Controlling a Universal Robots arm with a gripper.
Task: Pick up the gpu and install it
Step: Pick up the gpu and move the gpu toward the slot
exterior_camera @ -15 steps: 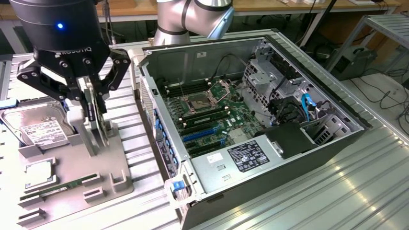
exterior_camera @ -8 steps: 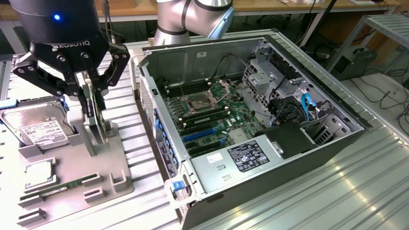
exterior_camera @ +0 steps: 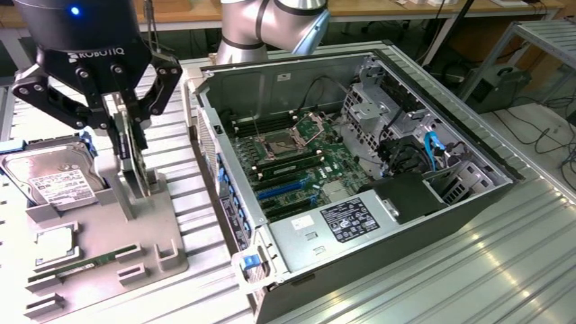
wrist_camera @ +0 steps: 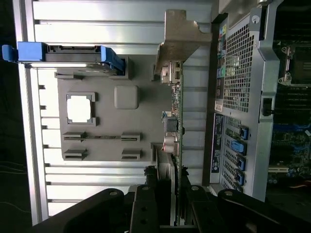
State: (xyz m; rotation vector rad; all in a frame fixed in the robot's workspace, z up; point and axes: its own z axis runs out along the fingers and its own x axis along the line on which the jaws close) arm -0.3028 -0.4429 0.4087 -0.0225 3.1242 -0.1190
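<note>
My claw (exterior_camera: 131, 138) is clenched on the top edge of the graphics card (exterior_camera: 137, 169), which hangs above the grey holder (exterior_camera: 158, 229) on the table (exterior_camera: 504, 270), beside the open computer case (exterior_camera: 360, 169). I judge the card light, stiff and fragile, best pinched on the bare board edge, away from its chips and its metal bracket (wrist_camera: 181, 39).

You've got a hard drive (exterior_camera: 54, 181), a memory stick (exterior_camera: 81, 265) and a square chip (exterior_camera: 56, 241) sitting in the grey holder (exterior_camera: 148, 233).
</note>
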